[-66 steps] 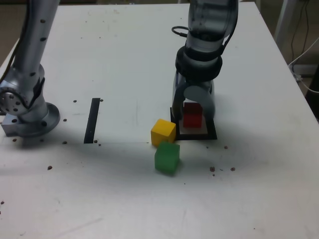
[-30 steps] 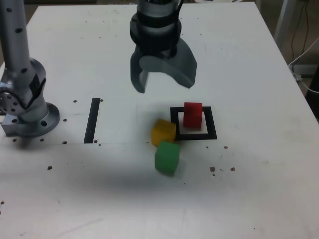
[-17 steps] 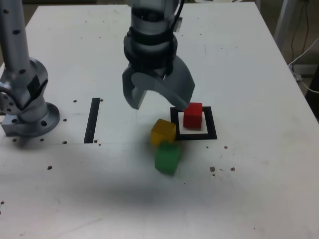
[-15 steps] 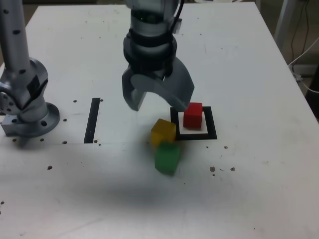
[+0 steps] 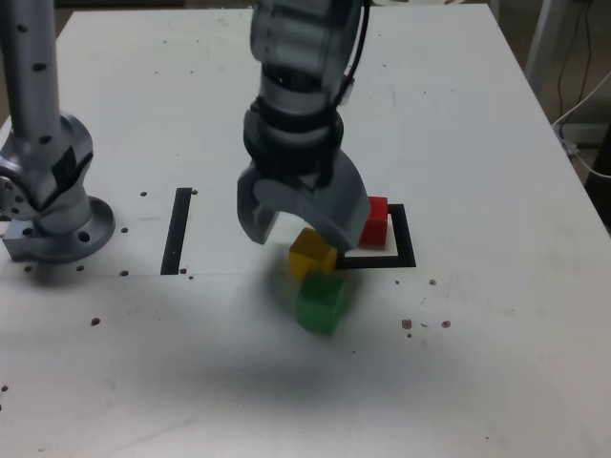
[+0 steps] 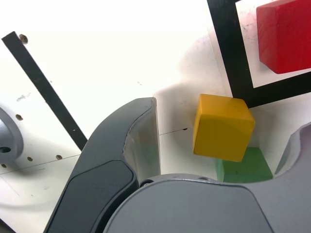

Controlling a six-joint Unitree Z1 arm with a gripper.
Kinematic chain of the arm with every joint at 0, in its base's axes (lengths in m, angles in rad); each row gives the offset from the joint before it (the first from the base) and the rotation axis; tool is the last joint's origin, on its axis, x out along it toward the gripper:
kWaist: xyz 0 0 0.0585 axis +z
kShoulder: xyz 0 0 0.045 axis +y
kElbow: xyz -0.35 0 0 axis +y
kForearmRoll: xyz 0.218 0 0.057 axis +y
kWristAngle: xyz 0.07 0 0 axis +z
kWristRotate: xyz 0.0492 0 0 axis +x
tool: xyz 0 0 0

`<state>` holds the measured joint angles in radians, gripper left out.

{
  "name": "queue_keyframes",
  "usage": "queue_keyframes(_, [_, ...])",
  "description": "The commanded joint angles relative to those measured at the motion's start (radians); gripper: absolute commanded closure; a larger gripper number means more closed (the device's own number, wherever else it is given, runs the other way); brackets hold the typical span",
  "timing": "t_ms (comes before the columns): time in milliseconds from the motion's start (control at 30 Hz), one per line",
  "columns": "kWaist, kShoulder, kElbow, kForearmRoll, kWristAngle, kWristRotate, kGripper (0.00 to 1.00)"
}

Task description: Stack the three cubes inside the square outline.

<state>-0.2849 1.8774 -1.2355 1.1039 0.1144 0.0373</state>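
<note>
My gripper [image 5: 300,232] is open and hangs low over the yellow cube [image 5: 312,254], one finger on either side and neither touching it. The wrist view shows the yellow cube [image 6: 223,127] between the fingers [image 6: 131,141], with a gap on each side. The green cube [image 5: 320,302] lies just in front of the yellow one, touching or nearly touching it, and is partly hidden in the wrist view [image 6: 243,167]. The red cube [image 5: 376,221] sits inside the square outline [image 5: 405,250], half hidden by one finger. Red cube [image 6: 286,34] and square outline [image 6: 226,43] lie off to one side of the gripper.
The arm's grey base [image 5: 48,219] stands at the exterior view's left. A straight black tape strip [image 5: 177,229] lies between the base and the cubes. The white table [image 5: 191,382] carries small dark specks. Cables hang past its right edge.
The gripper has risen a little and moved sideways to straddle the yellow cube, its jaws opening slightly. The cubes have not moved.
</note>
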Motion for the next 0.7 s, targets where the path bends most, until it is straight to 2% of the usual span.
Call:
queue_keyframes(0, [-0.003, 0.021, -0.007, -0.006, -0.003, -0.002, 0.1])
queue_keyframes(233, [-0.004, 0.067, -0.01, -0.031, -0.014, 0.004, 0.13])
queue_keyframes(367, [-0.004, 0.084, -0.009, -0.044, -0.016, 0.006, 0.2])
queue_keyframes(500, [-0.004, 0.089, -0.007, -0.061, -0.014, 0.004, 0.36])
queue_keyframes(567, [-0.004, 0.089, -0.005, -0.073, -0.01, 0.002, 0.5])
queue_keyframes(667, [-0.004, 0.088, -0.002, -0.083, -0.006, 0.002, 0.66])
